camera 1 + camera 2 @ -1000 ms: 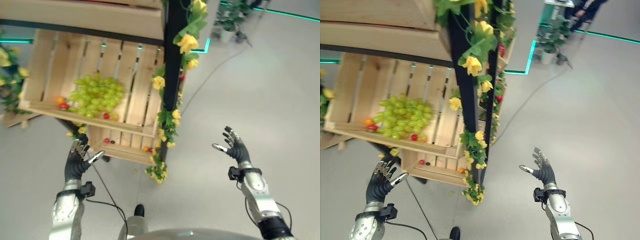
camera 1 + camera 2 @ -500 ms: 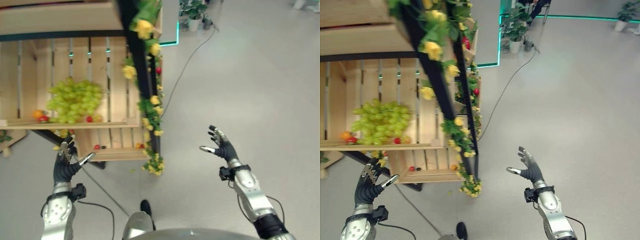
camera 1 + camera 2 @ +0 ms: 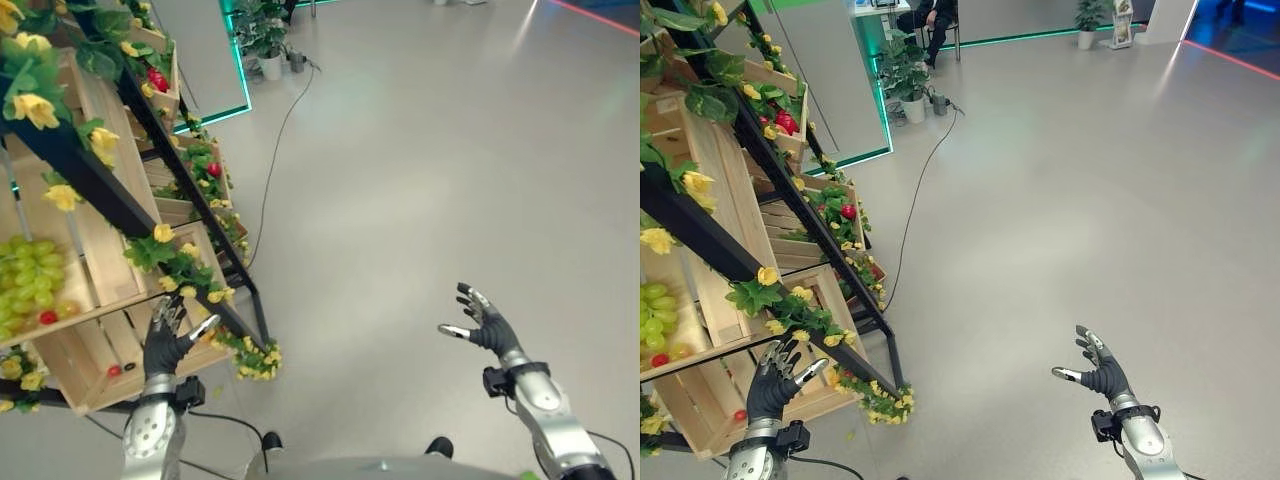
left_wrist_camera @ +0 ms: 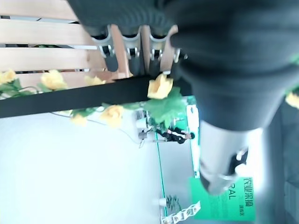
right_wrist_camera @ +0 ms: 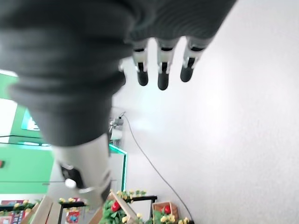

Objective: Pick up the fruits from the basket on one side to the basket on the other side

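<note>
Rack (image 3: pixel 120 215) w/ black frame, yellow flowers (image 3: pixel 40 108) & leaves is the landmark: grapes (image 3: pixel 25 280) lie in a wooden crate (image 3: pixel 95 290) on its left part, a red fruit (image 3: pixel 46 317) & an orange one at the crate's front lip, more red fruit (image 3: pixel 847 211) in crates further back. L hand (image 3: pixel 168 335) is up just in front of the rack, fingers spread, empty, the black bar & flower garland between it & the crates; R hand (image 3: pixel 485 320) is well right of the rack over bare floor (image 3: pixel 430 170), fingers spread, empty. Beyond the rack: a cable (image 3: pixel 275 150) across the floor, potted plants (image 3: pixel 905 80), a seated person (image 3: pixel 930 18).
</note>
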You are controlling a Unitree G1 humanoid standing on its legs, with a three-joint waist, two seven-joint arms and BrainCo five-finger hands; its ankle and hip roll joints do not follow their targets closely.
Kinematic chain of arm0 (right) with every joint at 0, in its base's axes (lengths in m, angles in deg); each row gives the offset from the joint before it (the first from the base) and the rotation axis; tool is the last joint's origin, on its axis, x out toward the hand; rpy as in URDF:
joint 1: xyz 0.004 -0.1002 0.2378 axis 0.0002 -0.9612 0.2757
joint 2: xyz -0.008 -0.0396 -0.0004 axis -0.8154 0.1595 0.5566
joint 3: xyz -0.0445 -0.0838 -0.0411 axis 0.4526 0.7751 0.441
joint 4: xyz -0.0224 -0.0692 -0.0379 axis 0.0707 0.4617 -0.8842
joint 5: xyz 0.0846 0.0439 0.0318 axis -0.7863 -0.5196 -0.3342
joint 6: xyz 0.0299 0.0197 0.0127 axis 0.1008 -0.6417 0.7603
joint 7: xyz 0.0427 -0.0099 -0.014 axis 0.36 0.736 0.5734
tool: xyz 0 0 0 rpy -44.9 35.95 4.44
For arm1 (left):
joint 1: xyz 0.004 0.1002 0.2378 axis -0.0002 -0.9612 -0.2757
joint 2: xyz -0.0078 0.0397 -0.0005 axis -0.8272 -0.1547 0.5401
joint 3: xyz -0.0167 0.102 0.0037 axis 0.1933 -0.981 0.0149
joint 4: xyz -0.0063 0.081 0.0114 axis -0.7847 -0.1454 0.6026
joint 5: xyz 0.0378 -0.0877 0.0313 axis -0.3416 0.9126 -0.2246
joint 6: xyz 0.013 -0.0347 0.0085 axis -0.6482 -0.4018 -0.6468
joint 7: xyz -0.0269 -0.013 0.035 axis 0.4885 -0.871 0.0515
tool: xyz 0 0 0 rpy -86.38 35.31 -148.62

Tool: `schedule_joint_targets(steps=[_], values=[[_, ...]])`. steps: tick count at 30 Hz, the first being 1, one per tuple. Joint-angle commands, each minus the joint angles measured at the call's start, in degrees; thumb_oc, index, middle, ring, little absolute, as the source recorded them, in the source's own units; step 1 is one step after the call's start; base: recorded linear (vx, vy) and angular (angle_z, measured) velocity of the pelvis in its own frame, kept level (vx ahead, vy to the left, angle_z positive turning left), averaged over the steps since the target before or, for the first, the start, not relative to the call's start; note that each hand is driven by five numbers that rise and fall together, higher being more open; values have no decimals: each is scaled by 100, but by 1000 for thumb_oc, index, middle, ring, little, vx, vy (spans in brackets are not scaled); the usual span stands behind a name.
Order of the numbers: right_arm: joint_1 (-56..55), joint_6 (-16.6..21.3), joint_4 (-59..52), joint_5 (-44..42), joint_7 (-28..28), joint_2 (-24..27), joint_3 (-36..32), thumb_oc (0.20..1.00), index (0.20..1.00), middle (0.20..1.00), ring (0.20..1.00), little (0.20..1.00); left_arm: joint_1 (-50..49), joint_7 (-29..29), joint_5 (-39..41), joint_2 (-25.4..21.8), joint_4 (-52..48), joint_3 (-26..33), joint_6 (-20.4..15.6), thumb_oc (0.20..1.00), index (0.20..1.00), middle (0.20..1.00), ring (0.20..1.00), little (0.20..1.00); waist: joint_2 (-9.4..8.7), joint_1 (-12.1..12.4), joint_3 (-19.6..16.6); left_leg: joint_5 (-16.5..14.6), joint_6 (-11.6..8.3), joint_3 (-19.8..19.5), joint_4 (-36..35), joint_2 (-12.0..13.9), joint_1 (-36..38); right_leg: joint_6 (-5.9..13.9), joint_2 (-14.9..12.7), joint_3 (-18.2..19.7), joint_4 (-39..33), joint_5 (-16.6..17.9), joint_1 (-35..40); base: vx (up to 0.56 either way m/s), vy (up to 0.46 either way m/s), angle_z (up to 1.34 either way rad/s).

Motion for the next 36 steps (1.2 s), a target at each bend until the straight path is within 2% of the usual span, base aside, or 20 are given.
schedule_joint_targets(steps=[1,4,6,8,10,11,12,13,16,17,18,19,20,21,23,24,26,27,28,36], values=[[356,357,-617,-72,-58,148,-190,1000,1000,1000,1000,1000,586,-48,-50,-309,-435,40,-317,1000,1000,1000,1000,1000,-44,-64,20,857,-87,-330,-460,281,-551,322,-439,287,523,-307,-116,-154,-21,0],[480,346,-799,37,-85,375,-220,1000,1000,1000,1000,1000,661,-12,-7,-248,-508,-17,-335,1000,1000,1000,1000,1000,132,-113,234,926,-82,-372,-460,213,-672,320,-739,536,796,-308,-377,-116,7,0],[532,353,-731,43,-109,442,-217,1000,1000,1000,1000,1000,672,26,-16,-219,-485,-49,-352,1000,1000,1000,1000,1000,166,-93,277,972,-125,-400,-460,209,-683,282,-758,525,894,-394,-349,-18,-55,6],[513,368,-767,51,-208,463,-358,1000,1000,1000,1000,1000,617,23,27,-101,-461,-78,-313,1000,1000,1000,1000,1000,299,-65,359,1202,-287,-472,-460,269,-699,138,-730,315,1229,-724,-142,-25,-138,19],[365,393,-702,23,-230,444,-485,1000,1000,1000,1000,1000,523,-69,39,-30,-458,-174,-273,1000,1000,1000,1000,1000,333,-62,365,1376,-411,-487,-459,318,-733,47,-715,-37,1334,-929,185,-43,-126,47],[323,384,-703,59,-239,442,-524,1000,1000,1000,1000,1000,506,-120,24,-61,-514,-167,-264,1000,1000,1000,1000,1000,326,-78,360,1371,-375,-453,-422,313,-648,37,-696,-161,1386,-950,293,-99,-133,67],[301,374,-657,64,-238,423,-535,1000,1000,1000,1000,1000,452,-164,-17,-89,-569,-158,-249,1000,1000,1000,1000,1000,306,-92,343,1264,-307,-422,-306,275,-509,31,-670,-198,1404,-940,329,-186,-187,68],[320,362,-602,34,-222,393,-536,1000,1000,1000,1000,1000,403,-201,-54,-146,-621,-141,-250,1000,1000,1000,1000,1000,215,-76,330,733,-175,-513,248,170,-440,-5,-649,-232,1381,-916,326,-224,-218,63],[394,374,-434,-96,-247,208,-447,1000,1000,1000,1000,1000,335,-166,-68,-277,-692,2,-256,1000,1000,1000,1000,1000,-92,8,268,-465,40,-919,1408,-219,-423,-129,-477,-119,1250,-878,214,-194,-187,16],[395,375,-433,-96,-247,205,-445,1000,1000,1000,1000,1000,334,-167,-67,-280,-694,4,-255,1000,1000,1000,1000,1000,-90,8,264,-482,41,-921,1435,-213,-439,-128,-475,-119,1254,-879,208,-119,-109,3],[397,369,-362,-146,-255,131,-413,1000,1000,1000,1000,1000,309,-161,-77,-329,-701,61,-256,1000,1000,1000,1000,1000,-171,48,234,-699,89,-1034,1692,-339,-388,-202,-347,-87,1230,-926,200,-83,-50,9],[387,366,-270,-186,-285,16,-390,1000,1000,1000,1000,1000,244,-136,-154,-400,-695,49,-261,1000,1000,1000,1000,1000,-258,56,173,-1080,233,-1251,1779,-604,-251,-275,-111,54,1193,-1001,144,-81,-49,-1],[387,372,-263,-185,-288,7,-385,1000,1000,1000,1000,1000,240,-130,-159,-407,-695,48,-262,1000,1000,1000,1000,1000,-258,64,171,-1102,235,-1246,1799,-595,-254,-275,-102,61,1192,-1003,145,-52,77,-28],[414,356,-244,-246,-259,-73,-313,1000,1000,1000,1000,1000,181,-74,-297,-478,-688,41,-231,1000,1000,1000,1000,1000,-194,14,84,-1145,430,-1250,1193,-643,-21,-228,79,116,1209,-951,-58,-30,136,-44],[383,354,-226,-238,-241,-114,-285,1000,1000,1000,1000,1000,140,-90,-309,-507,-701,23,-244,1000,1000,1000,1000,1000,-198,6,27,-1095,522,-1184,905,-641,114,-205,86,178,1275,-910,-192,-78,129,-38],[385,364,-212,-232,-278,-202,-319,1000,1000,1000,1000,1000,249,-85,-465,-694,-739,-35,-248,1000,1000,1000,1000,1000,-266,-34,7,-954,574,-1148,442,-636,194,-93,12,103,1311,-736,-414,-161,110,-25],[439,362,-154,-209,-353,-281,-323,1000,1000,1000,1000,1000,279,-112,-645,-848,-811,-80,-225,1000,1000,1000,1000,1000,-394,-41,-1,-941,627,-1105,158,-676,334,37,-86,-7,1331,-555,-496,-119,101,23],[442,364,-149,-207,-356,-289,-320,1000,1000,1000,1000,1000,276,-110,-648,-854,-813,-79,-224,1000,1000,1000,1000,1000,-403,-40,2,-933,634,-1103,139,-685,349,47,-94,-4,1330,-547,-490,-24,123,32],[529,334,-48,-162,-406,-371,-265,1000,1000,1000,1000,1000,228,-102,-697,-855,-847,-76,-215,1000,1000,1000,1000,1000,-508,-4,6,-1013,739,-1054,75,-825,515,185,-157,-1,1305,-289,-502,-21,139,6],[451,259,83,-72,-396,-439,-222,1000,1000,1000,1000,1000,59,-160,-914,-960,-992,-45,-217,1000,1000,1000,1000,1000,-728,19,-117,-1480,990,-992,687,-1163,563,372,-359,65,1386,65,-553,1,131,1]])
